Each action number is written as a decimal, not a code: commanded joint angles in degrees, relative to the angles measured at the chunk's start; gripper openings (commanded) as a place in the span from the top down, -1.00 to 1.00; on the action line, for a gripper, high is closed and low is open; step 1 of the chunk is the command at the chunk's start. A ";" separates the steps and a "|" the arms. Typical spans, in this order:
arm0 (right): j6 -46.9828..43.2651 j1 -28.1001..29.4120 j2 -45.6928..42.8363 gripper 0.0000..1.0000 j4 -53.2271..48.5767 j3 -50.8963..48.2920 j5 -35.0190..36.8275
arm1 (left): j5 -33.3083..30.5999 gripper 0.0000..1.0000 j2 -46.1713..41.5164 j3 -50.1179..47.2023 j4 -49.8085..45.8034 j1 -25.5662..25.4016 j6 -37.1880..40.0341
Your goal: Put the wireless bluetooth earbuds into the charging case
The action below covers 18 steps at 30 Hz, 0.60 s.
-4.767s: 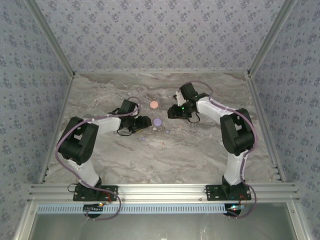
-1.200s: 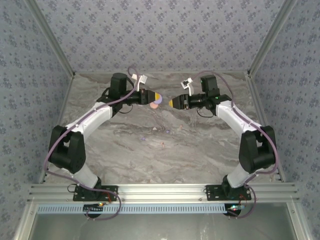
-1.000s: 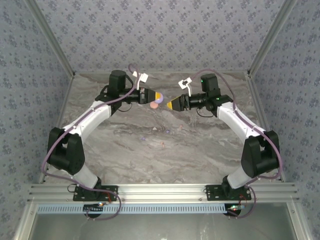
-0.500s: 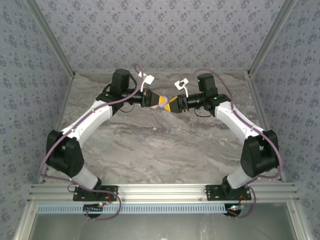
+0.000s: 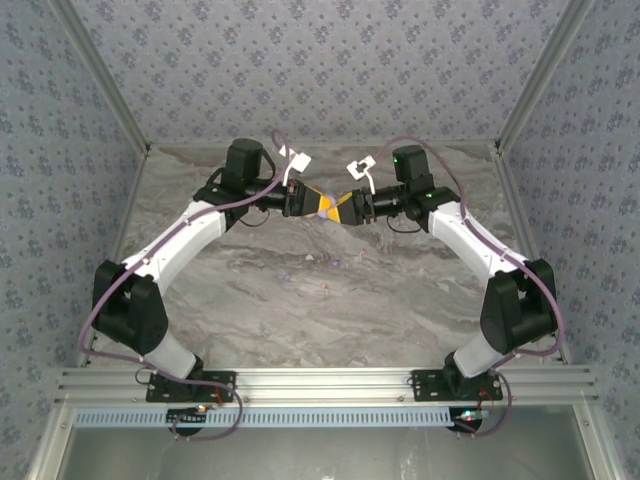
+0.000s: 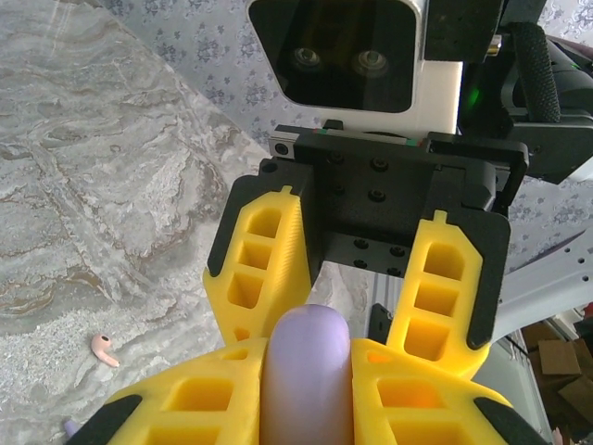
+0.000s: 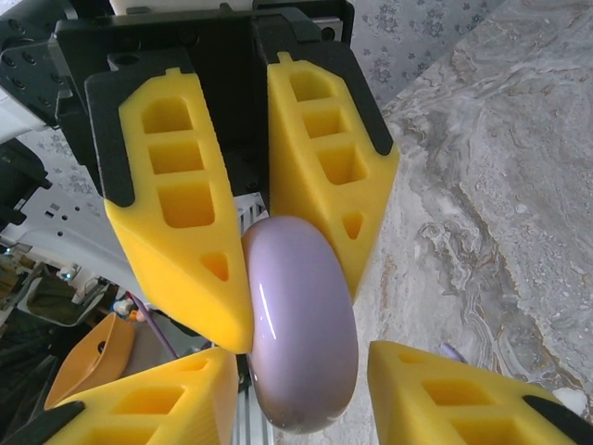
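From above, the left hand (image 5: 320, 203) and right hand (image 5: 340, 208) meet tip to tip in the air over the far tabletop (image 5: 400, 310), while the earbuds (image 5: 335, 263) lie loose on it, well apart from both. The left wrist view has its own fingers (image 6: 185, 417) pinching the lilac charging case (image 6: 307, 371), which I judge a mid-air regrasp before opening. The right wrist view shows that hand spread round the case, one finger (image 7: 463, 394) clear of it; next it must close squarely. No writing is legible.
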 commanded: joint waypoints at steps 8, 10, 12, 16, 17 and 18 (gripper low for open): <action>2.25 -0.02 -0.73 0.52 3.55 0.50 -0.03 | 1.73 0.65 -1.18 1.84 -0.50 -0.68 1.37; 4.49 -0.59 -1.48 0.57 6.64 -0.96 0.68 | 1.69 0.60 -1.31 1.54 0.11 -0.71 0.81; 6.39 -0.88 -1.96 0.59 9.26 -2.10 0.77 | 1.83 0.55 -1.48 1.15 1.14 -0.73 -0.10; 6.75 -0.85 -2.32 0.61 9.50 -2.40 0.99 | 1.73 0.37 -1.75 0.05 3.61 -0.77 -2.06; 6.79 -0.90 -2.45 0.61 9.46 -2.49 1.21 | 1.60 0.30 -1.79 -0.15 4.11 -0.77 -2.40; 6.87 -0.93 -2.53 0.61 9.49 -2.57 1.37 | 1.33 0.24 -1.83 -0.42 4.69 -0.69 -3.04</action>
